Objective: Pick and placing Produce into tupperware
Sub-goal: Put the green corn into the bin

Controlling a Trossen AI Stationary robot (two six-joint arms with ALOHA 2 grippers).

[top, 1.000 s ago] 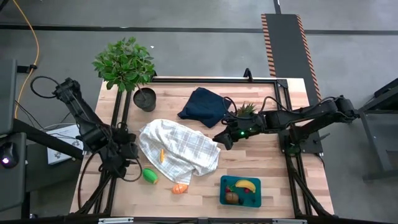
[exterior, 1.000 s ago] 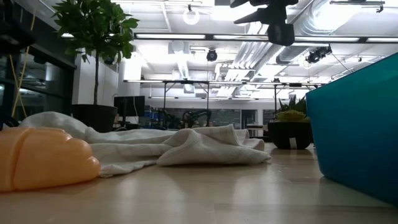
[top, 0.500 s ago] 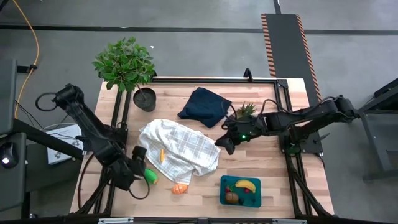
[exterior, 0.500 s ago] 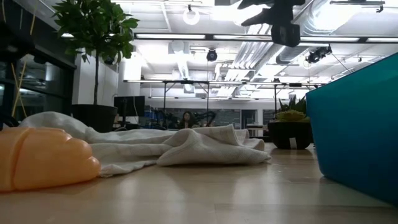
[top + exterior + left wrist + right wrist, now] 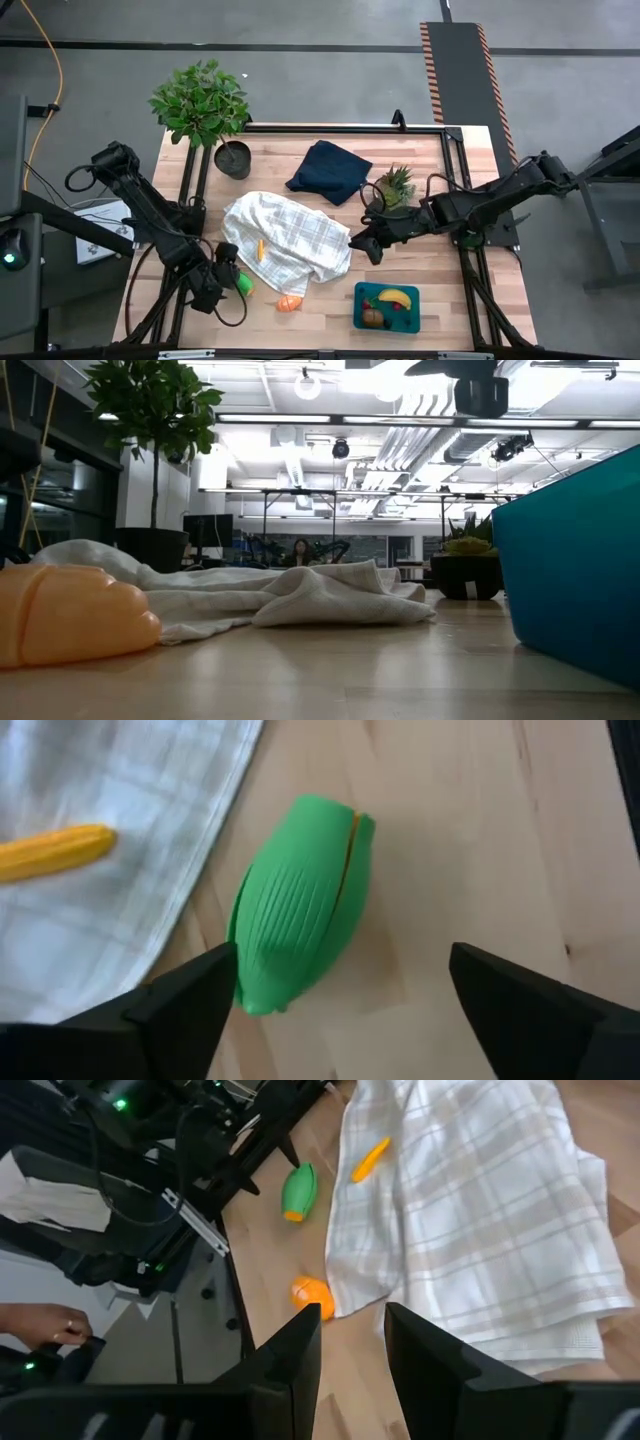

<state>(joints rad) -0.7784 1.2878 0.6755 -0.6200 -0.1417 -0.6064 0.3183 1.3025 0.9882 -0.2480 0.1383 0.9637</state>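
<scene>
The ribbed green plastic vegetable (image 5: 300,905) lies on its side on the pale wooden table (image 5: 330,310), just beside the edge of the white checked cloth (image 5: 290,240) and well apart from the shallow teal-blue rectangular tupperware (image 5: 387,307), which sits across the cloth's near corner from it and already holds a yellow banana, something red and a brown round piece. The left gripper (image 5: 340,1005) hovers over the green piece with its jaws spread wide, one finger on each side of it and not yet touching. The risk, as I judge it, is that the smooth, tapered piece rolls or squirts out if the fingers close off-centre, and the finger nearest the cloth could catch the hem and drag the fabric along with it. A thin yellow-orange stick (image 5: 55,852) lies on the cloth close by and could be knocked. The right gripper (image 5: 369,246) hangs over the far corner of the cloth from the green piece, its fingers narrowly parted and holding nothing. A rounded orange piece (image 5: 289,302) waits on the table between the green piece and the tupperware. The low view shows neither the green piece nor the left gripper, and whether the cloth covers more produce cannot be told.
</scene>
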